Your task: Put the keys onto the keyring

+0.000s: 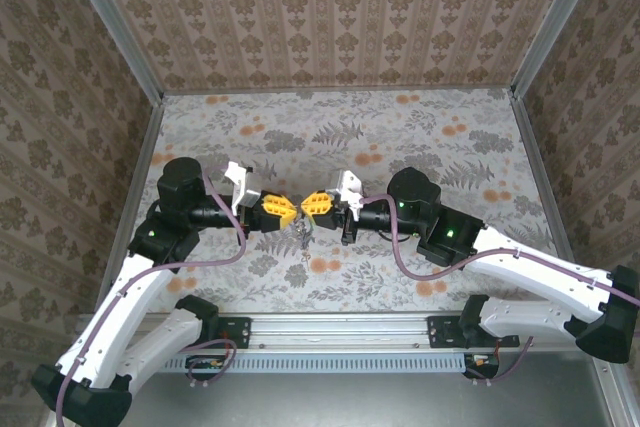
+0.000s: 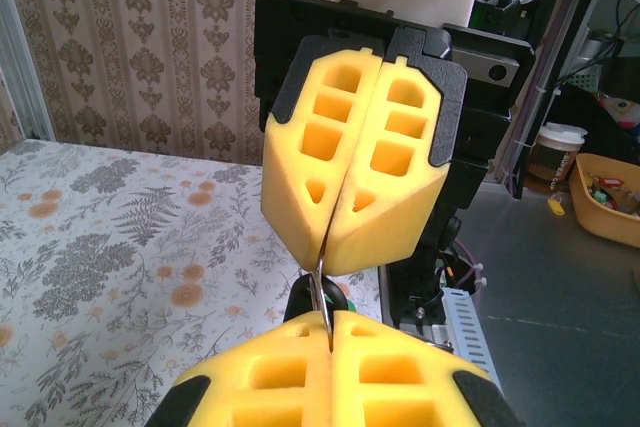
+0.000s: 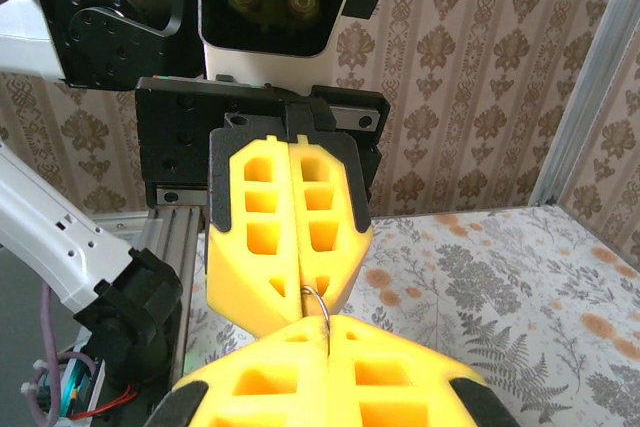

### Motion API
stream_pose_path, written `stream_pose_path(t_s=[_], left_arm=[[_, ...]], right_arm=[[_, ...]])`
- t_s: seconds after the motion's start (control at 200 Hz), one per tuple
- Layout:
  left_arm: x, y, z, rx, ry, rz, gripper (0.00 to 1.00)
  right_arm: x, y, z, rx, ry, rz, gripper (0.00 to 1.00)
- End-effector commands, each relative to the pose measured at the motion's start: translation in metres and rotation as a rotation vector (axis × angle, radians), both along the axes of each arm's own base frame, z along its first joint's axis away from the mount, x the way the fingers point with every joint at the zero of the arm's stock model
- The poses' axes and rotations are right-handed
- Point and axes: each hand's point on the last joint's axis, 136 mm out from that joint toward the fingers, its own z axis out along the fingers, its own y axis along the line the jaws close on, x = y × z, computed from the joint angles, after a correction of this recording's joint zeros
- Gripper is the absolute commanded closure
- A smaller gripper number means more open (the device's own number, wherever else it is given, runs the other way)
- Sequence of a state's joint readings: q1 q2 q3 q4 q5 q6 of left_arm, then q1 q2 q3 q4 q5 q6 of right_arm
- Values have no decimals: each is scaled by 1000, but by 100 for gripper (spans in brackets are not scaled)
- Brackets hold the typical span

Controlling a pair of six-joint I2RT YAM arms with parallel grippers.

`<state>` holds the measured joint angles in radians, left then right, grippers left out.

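The left fingers (image 1: 288, 210) are blocky yellow foam-like pads with square hollows, backed in black plastic. They are pressed together at the middle of the table (image 1: 450, 147), which is covered in a grey fern-and-orange-flower print. They are pinched on the keyring (image 3: 314, 300), a thin grey wire loop with a smooth, rounded bend. The keyring is held above the table, between the two sets of fingertips, which almost touch. From the left wrist it is seen edge-on as a single bright line, and its long axis runs top to bottom in that view from one pair of fingers to the other. The keys (image 1: 303, 231) are seen as a small dark and silvery cluster just near of the fingertips. One dark head with a green patch shows under the ring in the left wrist view, but which way the keys point cannot be told. The right fingers (image 1: 308, 205), of the same yellow ribbed shape, are likewise pressed together on the keyring's right side.
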<state>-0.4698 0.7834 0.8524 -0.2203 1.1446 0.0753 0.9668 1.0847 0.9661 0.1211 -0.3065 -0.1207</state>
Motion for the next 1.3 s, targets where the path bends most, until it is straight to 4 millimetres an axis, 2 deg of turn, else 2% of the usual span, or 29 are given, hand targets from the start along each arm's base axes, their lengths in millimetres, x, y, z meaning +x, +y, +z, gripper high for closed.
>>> stream_pose_path(t_s=[0.0,0.575,0.84,1.295], left_arm=[[-16,3,23,-57,-98,-57,100],[-17,5,26,-65,-124,-47,100],[-19,6,29,-72,-137,-41,100],[-15,8,32,-76,-165,0,100]], right_arm=[[14,-5,-2,-28,29,-77,100],[31,-10,-10,-40,170,-122,100],[41,-6,-23,-83,279,-117,100],[40,-5,-33,-121,380,-98,100]])
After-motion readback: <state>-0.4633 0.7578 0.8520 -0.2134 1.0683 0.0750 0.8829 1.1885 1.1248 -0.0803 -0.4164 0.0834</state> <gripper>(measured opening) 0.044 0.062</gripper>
